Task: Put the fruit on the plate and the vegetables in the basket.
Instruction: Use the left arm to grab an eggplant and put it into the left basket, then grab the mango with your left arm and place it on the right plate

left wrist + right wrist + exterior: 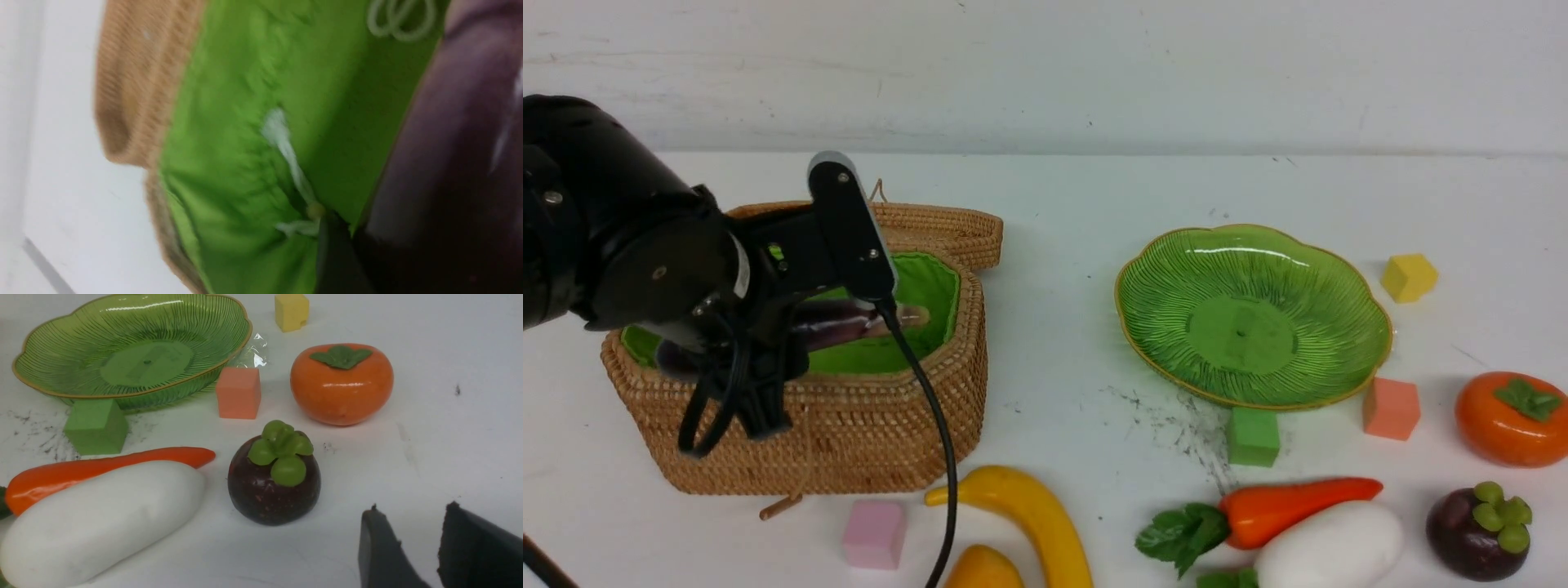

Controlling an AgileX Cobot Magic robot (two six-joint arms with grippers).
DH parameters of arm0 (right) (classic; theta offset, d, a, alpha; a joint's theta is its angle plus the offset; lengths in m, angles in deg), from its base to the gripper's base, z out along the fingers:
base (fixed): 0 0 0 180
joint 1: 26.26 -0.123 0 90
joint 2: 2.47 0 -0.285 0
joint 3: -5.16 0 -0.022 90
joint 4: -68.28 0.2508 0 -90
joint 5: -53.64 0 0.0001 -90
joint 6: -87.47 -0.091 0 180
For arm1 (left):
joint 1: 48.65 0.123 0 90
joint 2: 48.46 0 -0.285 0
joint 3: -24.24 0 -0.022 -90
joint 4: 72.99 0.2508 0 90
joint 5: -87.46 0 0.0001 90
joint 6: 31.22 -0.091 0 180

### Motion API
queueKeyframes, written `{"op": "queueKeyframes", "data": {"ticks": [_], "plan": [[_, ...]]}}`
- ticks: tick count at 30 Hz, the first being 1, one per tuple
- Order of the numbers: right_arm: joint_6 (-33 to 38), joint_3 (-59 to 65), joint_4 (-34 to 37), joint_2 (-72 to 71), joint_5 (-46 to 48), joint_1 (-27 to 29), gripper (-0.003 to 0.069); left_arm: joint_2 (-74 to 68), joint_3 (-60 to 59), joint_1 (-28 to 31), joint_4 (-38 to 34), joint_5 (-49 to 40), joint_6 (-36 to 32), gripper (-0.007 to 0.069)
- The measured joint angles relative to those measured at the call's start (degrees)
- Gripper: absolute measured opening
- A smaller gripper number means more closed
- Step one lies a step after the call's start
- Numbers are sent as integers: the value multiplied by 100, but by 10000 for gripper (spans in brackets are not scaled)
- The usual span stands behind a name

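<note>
fruit not yet sorted: banana point(1029, 506), mango point(984, 569), persimmon point(1511, 416) and mangosteen point(1478, 531) all lie on the table point(1054, 245), and the plate point(1152, 286) holds nothing. carrot point(1290, 502) and white radish point(1331, 543) lie side by side in front of the plate, well apart from the basket point(849, 441), where the left gripper point(768, 351) is at a purple eggplant point(837, 322) over the green lining; whether it pinches it i cannot tell. right gripper point(412, 510) hovers near the mangosteen, fingers spread, empty.
</note>
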Motion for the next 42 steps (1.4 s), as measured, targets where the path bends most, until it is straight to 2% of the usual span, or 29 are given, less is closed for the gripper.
{"op": "queueKeyframes", "data": {"ticks": [6, 14, 18, 19, 21, 23, 27, 29, 31, 37, 39, 42], "plan": [[0, 0, 0, 0, 0, 0, 242, -156, 1, 0, 660, 524, 58, 386], [0, 0, 0, 0, 0, 0, 242, -715, 7, 0, 1487, 917, 897, 386], [0, 0, 0, 0, 0, 0, 242, -725, 7, 0, 1683, 996, 1239, 402], [0, 0, 0, 0, 0, 0, 242, -720, 7, 0, 1713, 984, 1334, 462], [0, 0, 0, 0, 0, 0, 242, -715, 7, 0, 1713, 946, 1367, 524], [0, 0, 0, 0, 0, 0, 242, -677, 7, 0, 1674, 751, 1396, 635], [0, 0, 0, 0, 0, 0, 242, -424, 7, 0, 1466, 334, 1401, 668], [0, 0, 0, 0, 0, 0, 242, -227, 7, -19, 1225, 129, 1446, 668], [0, 0, 0, 0, 0, 0, 242, 98, 7, -134, 653, -285, 1553, 659], [0, 0, 0, 0, 0, 0, 242, 775, 12, -1067, -2360, -2110, 1659, 613], [0, 0, 0, 0, 0, 0, 242, 782, -43, -1427, -3045, -2216, 1756, 606], [0, 0, 0, 0, 0, 0, 242, 775, -150, -2002, -3396, -1781, 2174, 600]]}}
